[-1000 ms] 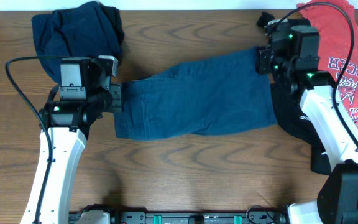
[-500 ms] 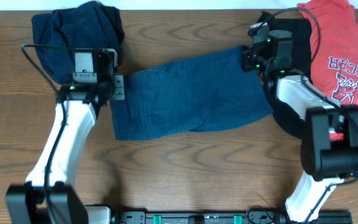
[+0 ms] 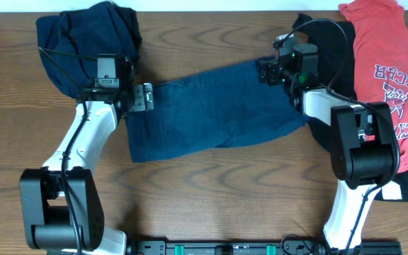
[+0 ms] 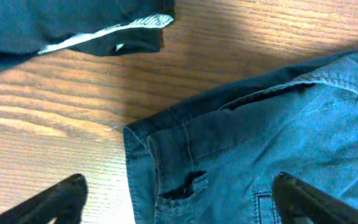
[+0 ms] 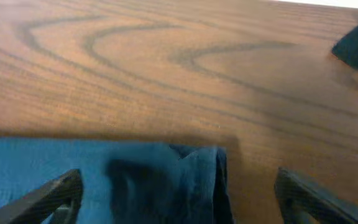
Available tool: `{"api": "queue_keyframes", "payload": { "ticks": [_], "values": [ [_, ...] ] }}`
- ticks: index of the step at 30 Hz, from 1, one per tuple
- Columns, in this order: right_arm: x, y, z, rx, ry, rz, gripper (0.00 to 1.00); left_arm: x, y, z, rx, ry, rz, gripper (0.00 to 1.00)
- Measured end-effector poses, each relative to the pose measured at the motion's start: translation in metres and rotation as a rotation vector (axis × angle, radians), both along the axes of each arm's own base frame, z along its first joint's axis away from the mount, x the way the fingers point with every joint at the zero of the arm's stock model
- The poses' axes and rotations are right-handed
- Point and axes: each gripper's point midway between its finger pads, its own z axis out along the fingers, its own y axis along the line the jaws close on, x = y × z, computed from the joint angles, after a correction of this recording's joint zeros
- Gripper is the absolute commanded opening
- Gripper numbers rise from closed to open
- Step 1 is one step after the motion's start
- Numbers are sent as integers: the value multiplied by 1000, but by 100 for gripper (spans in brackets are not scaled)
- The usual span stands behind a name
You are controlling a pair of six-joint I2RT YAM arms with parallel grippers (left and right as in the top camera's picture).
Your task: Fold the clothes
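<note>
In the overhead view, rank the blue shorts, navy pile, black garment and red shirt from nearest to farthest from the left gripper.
From the left gripper:
1. Blue shorts, right beside it, centre of the table.
2. Navy pile, back left corner.
3. Black garment, far right side.
4. Red shirt, right edge.

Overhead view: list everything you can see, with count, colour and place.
jeans: one, blue, spread flat at the table's centre between the two grippers
bundled garment: one, dark navy, far left corner
T-shirt: one, red with white lettering, far right corner
dark garment: one, black, right side, partly under the T-shirt and the right arm
table: one, brown wood grain, under everything
left gripper: one, black, open, at the waistband end of the jeans
right gripper: one, black, open, at the far right corner of the jeans
</note>
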Motion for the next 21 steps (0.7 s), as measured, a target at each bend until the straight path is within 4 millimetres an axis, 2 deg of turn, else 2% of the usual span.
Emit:
{"api": "queue_keyframes", "payload": {
  "ticks": [3, 5, 11, 13, 15, 18, 20, 21],
  "values": [
    [-11, -1, 4, -3, 49, 4, 99, -5, 0, 2, 1, 13, 2, 98],
    [-18, -2, 21, -5, 64, 3, 99, -13, 1, 7, 1, 29, 2, 98],
    [-48, -12, 120, -19, 0, -28, 99, -61, 0, 26, -13, 130, 10, 98],
    [-57, -13, 142, -18, -15, -28, 99, -74, -4, 27, -34, 167, 4, 98],
    [-66, -14, 145, -23, 15, -22, 99, -84, -9, 24, -62, 212, -7, 98],
    [-83, -15, 114, -46, 146, -8, 97, -95, -15, 17, -99, 274, -18, 98],
    [-93, -15, 88, -65, 235, 11, 88, -97, -17, 14, -112, 291, -20, 98],
    [-98, -13, 77, -70, 273, 31, 79, -97, -17, 12, -122, 297, -17, 98]
  ]
}}
